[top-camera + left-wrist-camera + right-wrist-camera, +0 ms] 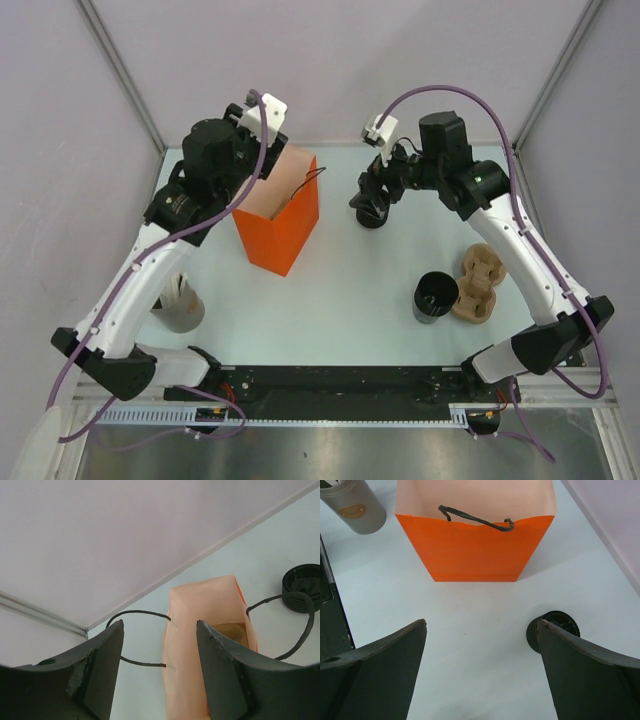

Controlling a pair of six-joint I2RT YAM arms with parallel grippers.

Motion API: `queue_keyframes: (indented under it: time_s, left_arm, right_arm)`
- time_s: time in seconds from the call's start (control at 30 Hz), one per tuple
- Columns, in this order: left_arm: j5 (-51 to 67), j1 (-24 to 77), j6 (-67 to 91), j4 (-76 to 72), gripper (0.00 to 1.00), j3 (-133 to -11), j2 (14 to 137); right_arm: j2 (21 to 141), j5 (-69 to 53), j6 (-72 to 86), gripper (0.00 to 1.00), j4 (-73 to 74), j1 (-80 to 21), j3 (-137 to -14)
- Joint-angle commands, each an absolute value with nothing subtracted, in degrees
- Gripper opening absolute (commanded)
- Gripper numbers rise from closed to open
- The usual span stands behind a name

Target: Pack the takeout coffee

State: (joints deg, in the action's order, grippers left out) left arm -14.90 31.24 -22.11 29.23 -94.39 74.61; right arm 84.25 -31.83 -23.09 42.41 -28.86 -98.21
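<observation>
Your left arm [150,270] reached up the left side and bent inward at the far end, the left gripper [159,630] pointing nearly level with jaws apart, holding nothing. Your right arm [530,260] mirrored it, the right gripper [481,625] spread wide and empty.

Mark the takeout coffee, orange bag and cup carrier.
takeout coffee [560,620], right wrist view, on its ridged lid.
orange bag [283,232], top external view, on its orange side wall.
cup carrier [480,285], top external view, on its moulded top.
</observation>
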Motion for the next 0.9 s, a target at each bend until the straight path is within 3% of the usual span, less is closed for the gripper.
queue_keyframes:
  time_s: [0.0,0.17,0.5,0.67,0.87]
  left_arm:
    - [-19.76,31.82,-24.17,25.68,0.66,-92.64,74.97]
    - [-27.06,29.01,-22.60,26.62,0.71,-94.56,76.81]
    - [-24.26,23.91,-21.88,29.71,0.79,-95.36,76.64]
    - [-22.24,21.45,-21.45,31.02,0.89,-95.54,76.55]
    - [-16.88,18.02,-20.30,34.01,0.92,-95.98,77.69]
  right_arm:
    - [81.74,-33.75,-25.47,0.96,36.57,-29.97,-98.17]
    - [86.38,-30.15,-31.28,0.96,36.65,-31.90,-101.68]
    - [94.38,-25.05,-35.33,0.89,34.63,-36.12,-106.96]
    - [97.38,-24.96,-35.86,0.81,34.89,-37.26,-110.99]
    - [100.37,-25.75,-36.12,0.69,35.68,-37.88,-114.43]
